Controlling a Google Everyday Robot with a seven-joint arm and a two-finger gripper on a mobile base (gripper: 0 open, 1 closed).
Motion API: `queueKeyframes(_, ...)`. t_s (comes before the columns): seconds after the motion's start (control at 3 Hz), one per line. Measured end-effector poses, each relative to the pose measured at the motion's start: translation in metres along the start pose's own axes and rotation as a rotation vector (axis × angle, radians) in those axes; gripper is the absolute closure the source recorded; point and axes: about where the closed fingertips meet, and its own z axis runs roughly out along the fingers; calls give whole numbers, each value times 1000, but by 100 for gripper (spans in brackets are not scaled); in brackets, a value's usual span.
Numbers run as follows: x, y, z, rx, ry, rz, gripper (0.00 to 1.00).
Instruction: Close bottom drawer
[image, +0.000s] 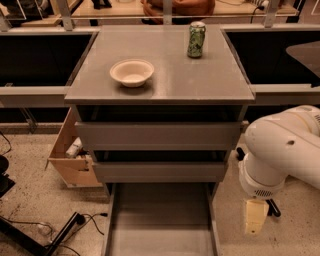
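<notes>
The bottom drawer (160, 220) of the grey cabinet (160, 85) is pulled far out towards me. It is a long shallow grey tray, and its inside looks bare. Its front lies below the picture's lower edge. The two wider drawer fronts above it (159, 136) (160, 171) sit nearly flush. My white arm (282, 150) comes in from the right. My gripper (255, 217), a pale yellow tip, hangs pointing down just right of the drawer's right wall, apart from it.
A cream bowl (132, 72) and a green can (196, 40) stand on the cabinet top. A tan wooden box (70, 155) with items in it leans at the cabinet's left. Black cables and a black stand leg (60, 232) lie on the speckled floor at the lower left.
</notes>
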Motion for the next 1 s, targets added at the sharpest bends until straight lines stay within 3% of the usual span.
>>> queueKeyframes(0.33, 2, 3, 43, -63, 5, -22, 0)
queueKeyframes(0.67, 2, 3, 43, -64, 5, -22, 0)
queueKeyframes(1.0, 1, 10, 83, -111, -21, 13, 0)
